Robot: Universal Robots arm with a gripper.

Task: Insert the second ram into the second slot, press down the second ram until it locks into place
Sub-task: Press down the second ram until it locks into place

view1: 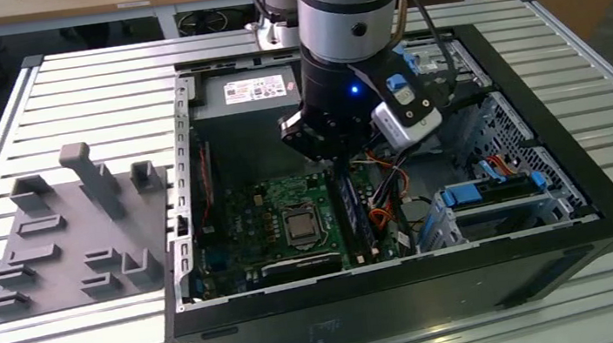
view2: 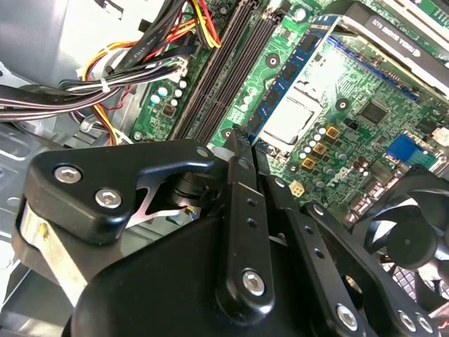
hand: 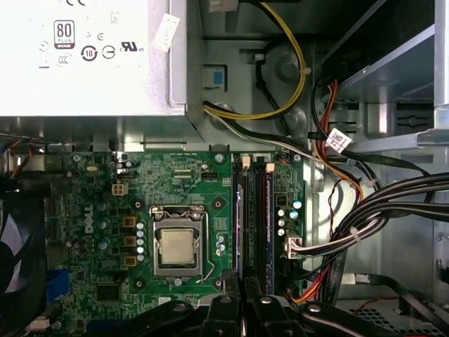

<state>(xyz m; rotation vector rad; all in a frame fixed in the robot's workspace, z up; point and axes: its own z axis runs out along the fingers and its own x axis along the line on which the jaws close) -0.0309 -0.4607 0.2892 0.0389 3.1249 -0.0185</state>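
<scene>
While black metal jaws sit pinched together, thin blue second ram (hand: pixel 238 217) stands edge-on on green motherboard (hand: pixel 91 203).

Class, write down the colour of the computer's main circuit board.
Green. The motherboard shows best in the first wrist view.

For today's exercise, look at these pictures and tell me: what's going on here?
A robot arm is down inside an open computer case on a slatted table. Its gripper, shut, sits at one end of a blue ram stick that stands in a slot beside the processor socket. Whether the stick has locked into place cannot be told.
</scene>
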